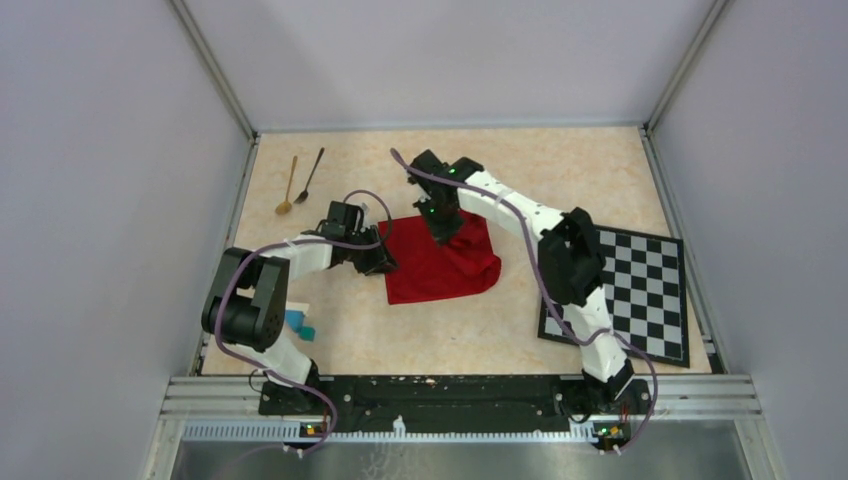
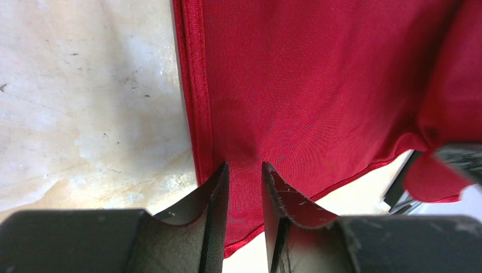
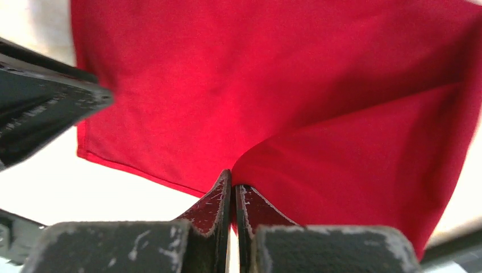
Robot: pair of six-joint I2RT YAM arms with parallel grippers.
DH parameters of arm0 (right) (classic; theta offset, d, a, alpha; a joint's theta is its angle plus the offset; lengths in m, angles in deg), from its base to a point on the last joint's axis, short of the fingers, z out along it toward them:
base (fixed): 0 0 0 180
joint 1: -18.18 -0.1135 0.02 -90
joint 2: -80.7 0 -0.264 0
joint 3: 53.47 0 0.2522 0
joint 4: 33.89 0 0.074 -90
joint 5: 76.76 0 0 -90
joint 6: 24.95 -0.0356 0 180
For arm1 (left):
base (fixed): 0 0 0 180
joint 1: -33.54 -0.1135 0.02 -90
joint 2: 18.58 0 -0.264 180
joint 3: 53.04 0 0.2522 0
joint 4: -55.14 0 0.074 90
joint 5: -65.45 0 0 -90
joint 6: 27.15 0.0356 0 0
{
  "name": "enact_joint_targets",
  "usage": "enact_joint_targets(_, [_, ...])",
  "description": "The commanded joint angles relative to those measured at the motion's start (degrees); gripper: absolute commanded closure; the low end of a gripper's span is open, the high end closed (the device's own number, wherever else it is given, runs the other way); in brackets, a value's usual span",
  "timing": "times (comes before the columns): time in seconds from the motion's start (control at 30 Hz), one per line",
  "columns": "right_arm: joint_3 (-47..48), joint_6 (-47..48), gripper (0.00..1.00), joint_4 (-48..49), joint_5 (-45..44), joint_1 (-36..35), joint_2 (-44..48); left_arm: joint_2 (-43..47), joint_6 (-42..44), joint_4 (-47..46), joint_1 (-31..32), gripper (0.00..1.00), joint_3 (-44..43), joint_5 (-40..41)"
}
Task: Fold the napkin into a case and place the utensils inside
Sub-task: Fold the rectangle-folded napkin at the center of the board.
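Note:
The red napkin [image 1: 440,265] lies on the table's middle, its right part lifted and bunched. My right gripper [image 1: 443,232] is shut on that raised fold [image 3: 233,179], and the cloth [image 3: 256,85] hangs from it. My left gripper [image 1: 380,262] sits low at the napkin's left edge. Its fingers [image 2: 245,170] stand a narrow gap apart over the cloth's corner [image 2: 312,85], with flat red weave showing between them. The two utensils lie at the far left: a gold spoon [image 1: 288,187] and a black spoon [image 1: 310,175], side by side and apart from both grippers.
A black-and-white chequered mat [image 1: 630,290] lies at the right, under the right arm. Small blue-green blocks [image 1: 300,325] sit near the left arm's base. Grey walls close the table on three sides.

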Motion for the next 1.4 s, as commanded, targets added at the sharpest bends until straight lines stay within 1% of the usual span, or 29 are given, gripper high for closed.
enact_joint_targets(0.0, [5.4, -6.5, 1.0, 2.8, 9.2, -2.1, -4.3, 1.1, 0.6, -0.1, 0.0, 0.67, 1.7, 3.6])
enact_joint_targets(0.07, [6.7, -7.6, 1.0, 4.2, 11.8, -2.5, -6.1, 1.4, 0.5, -0.3, -0.1, 0.67, 2.0, 3.8])
enact_joint_targets(0.2, [9.3, -8.7, 1.0, 4.5, 13.8, -3.3, -8.8, 1.9, 0.3, -0.9, 0.0, 0.69, 2.8, 3.7])
enact_joint_targets(0.47, [6.5, -12.8, 1.0, 12.7, 18.4, -3.7, -8.5, 3.4, -0.4, -1.9, 0.0, 0.7, 4.1, 3.8])
enact_joint_targets(0.53, [7.1, -13.4, 1.0, 13.0, 18.3, -3.6, -9.5, 3.6, -0.5, -2.0, 0.0, 0.71, 4.4, 4.1])
enact_joint_targets(0.6, [8.4, -13.5, 0.94, 12.3, 18.2, -3.6, -10.7, 3.8, -0.5, -1.9, 0.0, 0.71, 4.4, 4.2])
enact_joint_targets(0.73, [9.7, -12.9, 0.7, 11.5, 16.1, -3.6, -9.5, 4.1, -0.5, -1.9, 0.0, 0.71, 4.6, 4.3])
enact_joint_targets(0.87, [10.7, -11.6, 0.57, 9.5, 13.7, -3.6, -4.8, 4.5, -0.2, -2.2, 0.0, 0.71, 4.6, 4.7])
enact_joint_targets(0.97, [9.5, -10.1, 0.51, 7.5, 13.6, -3.5, -0.2, 4.8, 0.0, -2.2, 0.0, 0.72, 4.5, 4.4])
enact_joint_targets(1.07, [1.7, -9.4, 0.47, 10.0, 14.2, -3.3, 7.1, 6.1, 0.3, -2.3, 0.0, 0.72, 4.9, 4.2])
enact_joint_targets(1.1, [-2.0, -9.8, 0.46, 12.3, 15.2, -2.9, 9.8, 6.5, 0.4, -2.3, 0.0, 0.71, 5.1, 4.3])
enact_joint_targets(1.17, [-12.2, -11.9, 0.45, 18.8, 17.9, -1.5, 15.6, 7.1, 0.6, -2.1, 0.0, 0.71, 5.3, 4.5])
enact_joint_targets(1.2, [-17.6, -14.0, 0.44, 24.5, 19.2, -0.5, 19.6, 7.3, 0.7, -1.9, 0.0, 0.71, 5.2, 4.6])
enact_joint_targets(1.23, [-24.4, -17.1, 0.43, 29.9, 20.2, 0.8, 21.8, 7.5, 0.8, -1.8, 0.0, 0.71, 5.3, 4.6])
enact_joint_targets(1.27, [-31.8, -21.3, 0.42, 37.8, 22.4, 2.2, 24.9, 7.6, 0.8, -1.7, 0.0, 0.71, 5.3, 4.5])
enact_joint_targets(1.3, [-41.7, -26.9, 0.42, 47.3, 25.6, 3.5, 28.6, 7.7, 0.9, -1.7, 0.0, 0.71, 5.3, 4.6])
enact_joint_targets(1.33, [-48.6, -32.2, 0.42, 56.0, 27.9, 4.5, 30.4, 7.7, 0.8, -1.8, 0.0, 0.71, 5.4, 4.5])
enact_joint_targets(1.37, [-53.4, -36.9, 0.42, 63.6, 29.6, 5.2, 31.1, 7.7, 0.8, -1.9, 0.0, 0.72, 5.4, 4.4])
